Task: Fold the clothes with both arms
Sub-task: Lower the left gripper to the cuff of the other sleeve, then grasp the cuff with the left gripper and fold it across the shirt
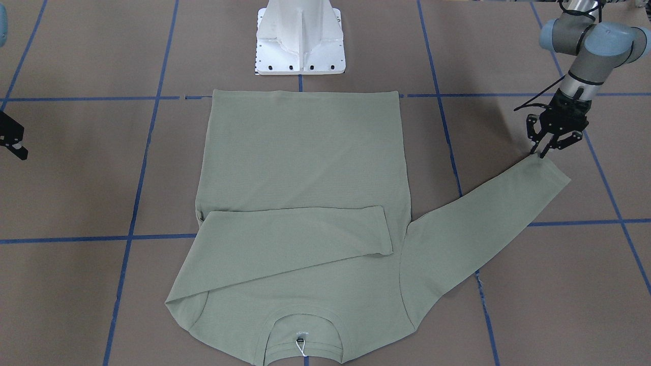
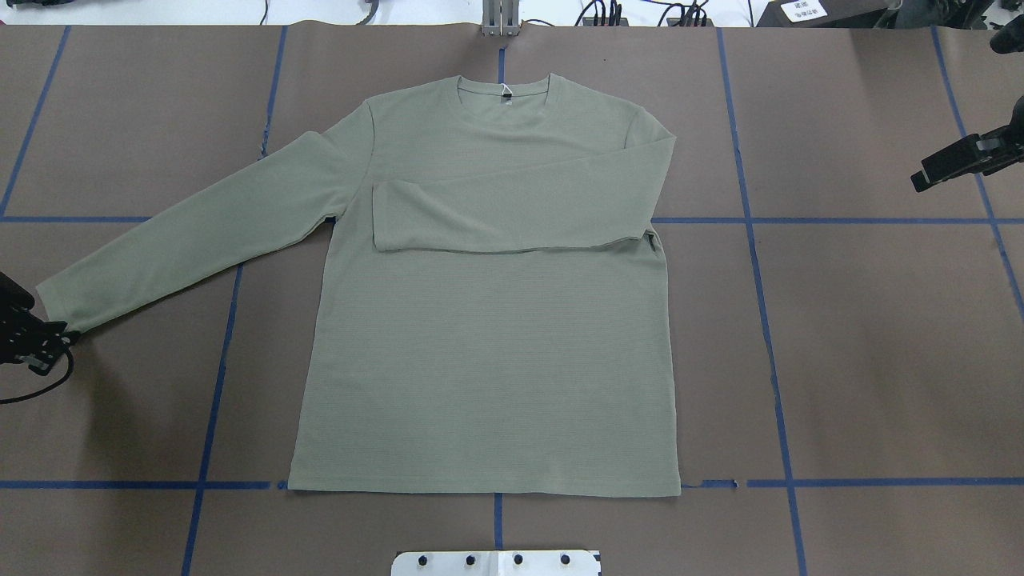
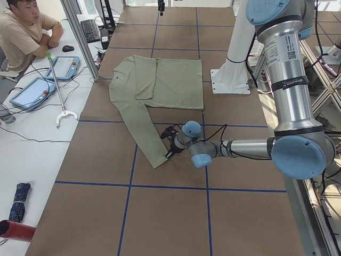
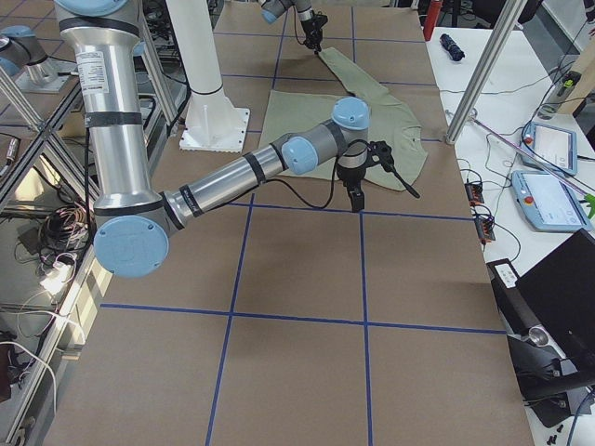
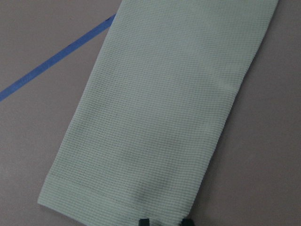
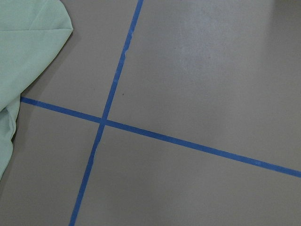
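The left claw (image 1: 539, 152) is set low at the cuff (image 5: 113, 197) of the spread-out sleeve (image 1: 483, 218). Its tips are seen close together, a narrow gap, with the cuff's edge just between them. From there the sleeve is stretched on a slant toward the green shirt (image 2: 488, 360), which is laid flat mid-table. The right claw (image 2: 952, 160) is held well apart, and its opening cannot be told.

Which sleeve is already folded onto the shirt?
The right sleeve, on the robot's right side: it lies flat across the chest of the shirt. The left sleeve stretches out sideways instead, with the left claw at its cuff.
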You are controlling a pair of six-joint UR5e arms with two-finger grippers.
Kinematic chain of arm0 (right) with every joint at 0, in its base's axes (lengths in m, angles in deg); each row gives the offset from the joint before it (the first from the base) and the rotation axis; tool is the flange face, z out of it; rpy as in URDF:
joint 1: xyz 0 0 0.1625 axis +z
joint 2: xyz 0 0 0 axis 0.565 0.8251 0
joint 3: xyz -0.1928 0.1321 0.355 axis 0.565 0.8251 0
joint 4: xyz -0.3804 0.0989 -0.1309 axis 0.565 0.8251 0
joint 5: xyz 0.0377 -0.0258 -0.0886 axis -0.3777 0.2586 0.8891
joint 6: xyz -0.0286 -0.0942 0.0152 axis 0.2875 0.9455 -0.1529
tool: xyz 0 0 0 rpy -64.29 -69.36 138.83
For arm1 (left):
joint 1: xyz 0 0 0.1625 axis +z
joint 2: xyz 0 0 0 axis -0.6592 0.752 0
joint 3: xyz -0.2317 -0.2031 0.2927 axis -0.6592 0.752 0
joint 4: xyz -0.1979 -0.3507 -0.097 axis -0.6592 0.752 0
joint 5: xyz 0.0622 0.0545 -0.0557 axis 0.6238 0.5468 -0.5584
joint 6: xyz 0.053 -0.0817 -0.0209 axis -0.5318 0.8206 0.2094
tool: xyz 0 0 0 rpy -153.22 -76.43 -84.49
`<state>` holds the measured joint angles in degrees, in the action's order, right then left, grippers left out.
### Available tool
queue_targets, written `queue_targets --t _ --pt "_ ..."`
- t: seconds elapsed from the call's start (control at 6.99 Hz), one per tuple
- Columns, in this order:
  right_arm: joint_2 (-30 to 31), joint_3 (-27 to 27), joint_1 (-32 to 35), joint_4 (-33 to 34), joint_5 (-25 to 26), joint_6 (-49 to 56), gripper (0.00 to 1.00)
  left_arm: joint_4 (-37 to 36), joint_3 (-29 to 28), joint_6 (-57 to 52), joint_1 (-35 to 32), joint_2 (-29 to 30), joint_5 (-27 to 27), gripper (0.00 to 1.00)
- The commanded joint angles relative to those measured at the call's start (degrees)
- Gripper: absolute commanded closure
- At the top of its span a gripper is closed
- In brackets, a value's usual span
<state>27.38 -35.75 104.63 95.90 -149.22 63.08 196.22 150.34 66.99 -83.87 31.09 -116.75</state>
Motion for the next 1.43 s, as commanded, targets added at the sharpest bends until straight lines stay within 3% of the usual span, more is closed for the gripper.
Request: queue_targets --t 0.0,0.29,0.43,0.86,1.15,1.29 --pt "-0.2 0.1 0.1 0.0 0.0 0.0 0.00 0.1 1.0 -0.5 0.0 0.0 -0.1 1.00" --pt "-0.2 0.2 0.1 0.0 0.0 0.0 0.00 -0.1 7.0 -0.6 -1.3 2.4 0.2 1.00" --pt "-0.2 0.2 0.2 0.1 0.0 0.0 0.00 -0.9 7.6 -0.5 -6.1 7.9 -0.3 1.00" --pt "-0.2 0.2 0.4 0.1 0.0 0.0 0.00 -23.1 8.1 0.5 -9.5 28.5 -0.4 1.00" --pt "-0.2 0.2 0.7 0.1 0.0 -0.1 0.00 -37.0 5.4 10.1 -9.0 44.4 -0.3 1.00" --pt "-0.2 0.2 0.7 0.0 0.0 -0.1 0.00 -39.3 4.2 15.6 -8.3 49.9 -0.3 1.00"
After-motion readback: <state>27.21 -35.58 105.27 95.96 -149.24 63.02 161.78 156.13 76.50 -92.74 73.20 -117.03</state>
